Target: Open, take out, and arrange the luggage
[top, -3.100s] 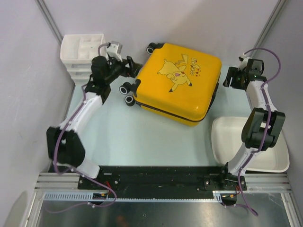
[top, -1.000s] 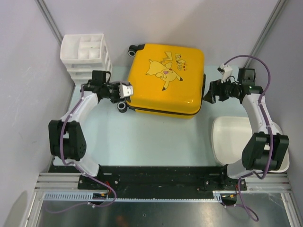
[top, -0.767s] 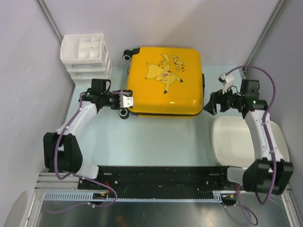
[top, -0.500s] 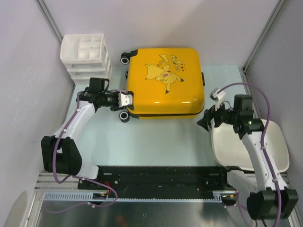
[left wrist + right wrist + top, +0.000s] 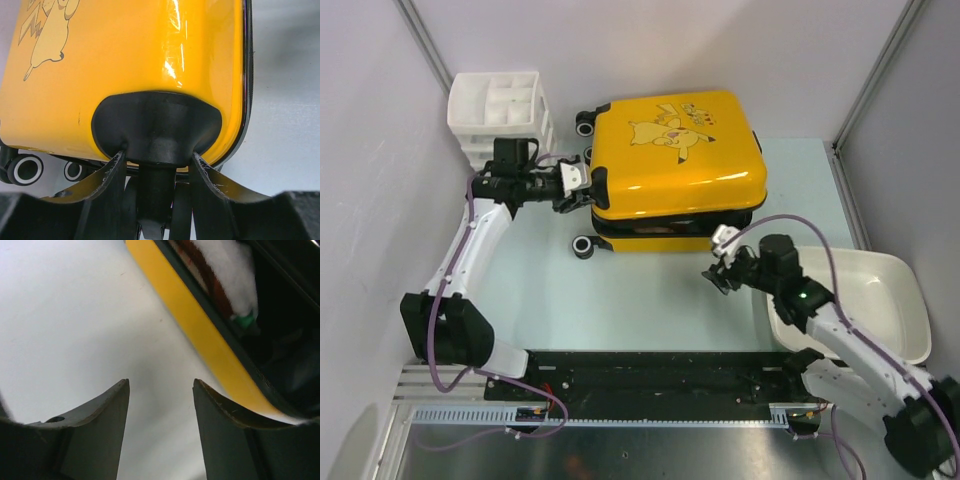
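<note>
The yellow luggage [image 5: 675, 150] lies at the back of the table with its printed lid tilted up off the lower shell [image 5: 655, 243]. A dark gap shows between the two halves. My left gripper [image 5: 578, 190] is shut on the black wheel mount [image 5: 157, 127] at the lid's left corner, one finger on each side of the stem. My right gripper [image 5: 713, 275] hovers open over the table just in front of the lower shell. Its wrist view shows the yellow rim [image 5: 200, 330] and white and red contents [image 5: 225, 270] inside. Nothing is between its fingers [image 5: 112, 410].
A white drawer unit [image 5: 500, 110] stands at the back left, close behind my left arm. A white tub [image 5: 880, 300] sits at the right, under my right forearm. Black wheels [image 5: 584, 245] stick out at the case's left side.
The left gripper has lifted the lid's wheel corner, opening a gap in the case. The right arm swung from the case's right side down to its front edge, its jaws narrowing.
</note>
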`<state>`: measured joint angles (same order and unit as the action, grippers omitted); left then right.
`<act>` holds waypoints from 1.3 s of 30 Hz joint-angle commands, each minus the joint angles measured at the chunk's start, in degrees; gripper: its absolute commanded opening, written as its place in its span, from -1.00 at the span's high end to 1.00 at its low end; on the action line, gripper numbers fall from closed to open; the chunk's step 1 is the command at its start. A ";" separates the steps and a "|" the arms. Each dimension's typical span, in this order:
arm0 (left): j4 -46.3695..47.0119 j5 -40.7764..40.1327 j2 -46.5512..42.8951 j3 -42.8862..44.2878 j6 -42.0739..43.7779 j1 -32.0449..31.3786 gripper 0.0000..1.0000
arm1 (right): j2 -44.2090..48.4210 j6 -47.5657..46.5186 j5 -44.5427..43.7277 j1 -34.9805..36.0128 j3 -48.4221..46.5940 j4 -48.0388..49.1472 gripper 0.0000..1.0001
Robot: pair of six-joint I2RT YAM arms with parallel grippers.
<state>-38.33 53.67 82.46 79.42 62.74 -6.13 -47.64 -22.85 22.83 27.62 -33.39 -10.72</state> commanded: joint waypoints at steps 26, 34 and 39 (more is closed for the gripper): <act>-0.43 0.93 -27.41 -16.29 -9.40 7.47 -1.00 | -48.07 -13.98 -20.37 3.33 -34.10 62.40 -0.32; 24.59 -15.52 -21.48 -28.36 -20.37 -19.59 -0.99 | -56.33 -14.50 -18.79 0.25 -47.37 62.49 -0.37; 33.91 -20.44 -7.86 -23.62 -22.92 -25.33 -0.95 | -60.11 -14.41 -18.96 -1.16 -53.00 61.00 -0.38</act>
<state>-17.80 39.24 68.36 51.57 44.40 -28.32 -106.17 -37.12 4.62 28.16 -80.03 46.06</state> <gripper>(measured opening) 0.986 0.686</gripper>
